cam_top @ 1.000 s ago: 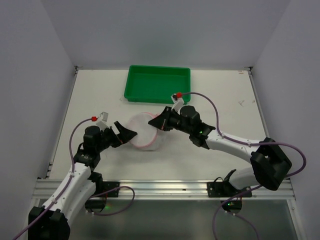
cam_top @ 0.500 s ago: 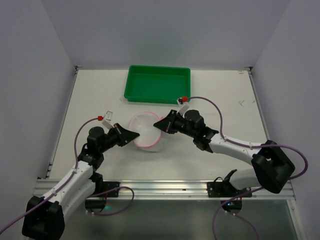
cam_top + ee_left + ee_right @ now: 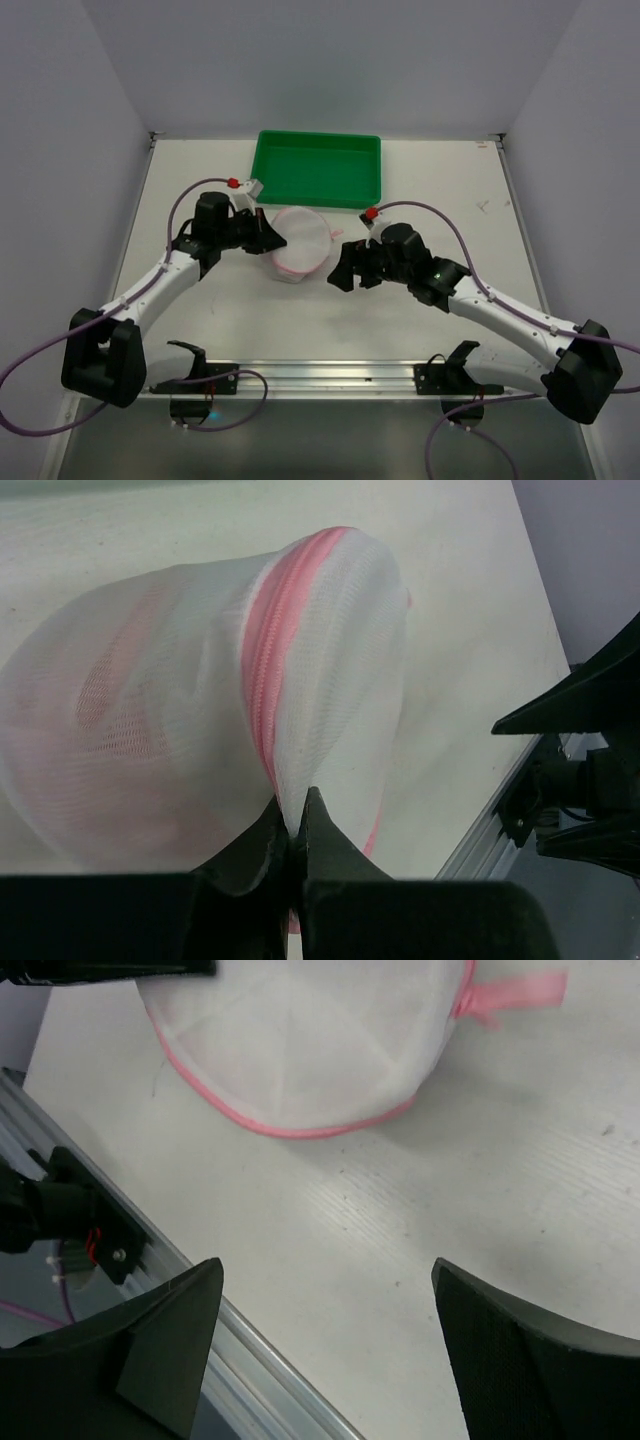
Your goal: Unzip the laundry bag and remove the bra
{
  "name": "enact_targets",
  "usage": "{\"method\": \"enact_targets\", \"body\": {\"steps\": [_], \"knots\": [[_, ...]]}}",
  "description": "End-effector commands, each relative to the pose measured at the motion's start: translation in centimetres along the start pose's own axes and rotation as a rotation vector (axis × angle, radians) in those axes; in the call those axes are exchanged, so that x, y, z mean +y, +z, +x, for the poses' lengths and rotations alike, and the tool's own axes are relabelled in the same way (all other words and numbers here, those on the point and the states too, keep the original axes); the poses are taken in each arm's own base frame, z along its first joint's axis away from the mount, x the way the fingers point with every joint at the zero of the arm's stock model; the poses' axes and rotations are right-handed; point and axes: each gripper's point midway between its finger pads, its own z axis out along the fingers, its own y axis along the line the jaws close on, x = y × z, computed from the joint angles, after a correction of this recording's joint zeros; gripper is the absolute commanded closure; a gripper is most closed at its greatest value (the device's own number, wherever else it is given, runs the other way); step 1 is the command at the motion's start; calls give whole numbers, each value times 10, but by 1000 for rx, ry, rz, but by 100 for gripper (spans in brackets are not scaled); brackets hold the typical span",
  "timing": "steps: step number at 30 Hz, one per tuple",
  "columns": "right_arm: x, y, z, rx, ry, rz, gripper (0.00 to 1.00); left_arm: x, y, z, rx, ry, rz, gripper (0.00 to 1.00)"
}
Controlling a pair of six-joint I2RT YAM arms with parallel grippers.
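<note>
The laundry bag (image 3: 300,242) is a round white mesh pouch with a pink zipper (image 3: 265,660) round its rim, tilted up off the table in front of the tray. My left gripper (image 3: 274,238) is shut on a fold of its mesh beside the zipper, fingertips pinched together (image 3: 297,805). A faint pink shape (image 3: 115,695) shows through the mesh; I cannot tell whether it is the bra. My right gripper (image 3: 341,272) stands open with nothing in it, apart from the bag, which lies to its left. In the right wrist view the bag (image 3: 300,1040) and its pink tab (image 3: 510,990) lie beyond the open gripper (image 3: 325,1265).
A green rectangular tray (image 3: 318,168) stands at the back, just behind the bag. The metal rail (image 3: 200,1360) runs along the table's near edge, well in front of the right gripper. White walls close in both sides.
The left gripper shut on the bag's mesh and carried it up and back toward the tray. The right gripper let go of the bag, opened wide and drew away to the near right.
</note>
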Motion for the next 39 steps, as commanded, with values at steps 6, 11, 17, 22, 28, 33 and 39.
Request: {"method": "enact_targets", "body": {"steps": [6,11,17,22,28,33,39], "knots": [[2,-26,-52,4,-270,93,5,-24,-2,13,230,183,127,100],[1,-3,-85,18,-347,40,3,-31,-12,18,273,244,141,100],[2,27,-99,66,-382,-108,3,-44,-14,25,284,293,201,100],[12,49,-73,187,-360,-287,8,-42,-11,30,300,309,191,100],[23,48,-46,268,-305,-426,59,-42,-9,29,303,309,187,100],[22,45,-45,213,-265,-400,100,-30,-8,12,258,273,51,65],[23,36,-61,46,-121,-326,100,-27,-29,-26,24,105,-153,10]]}}
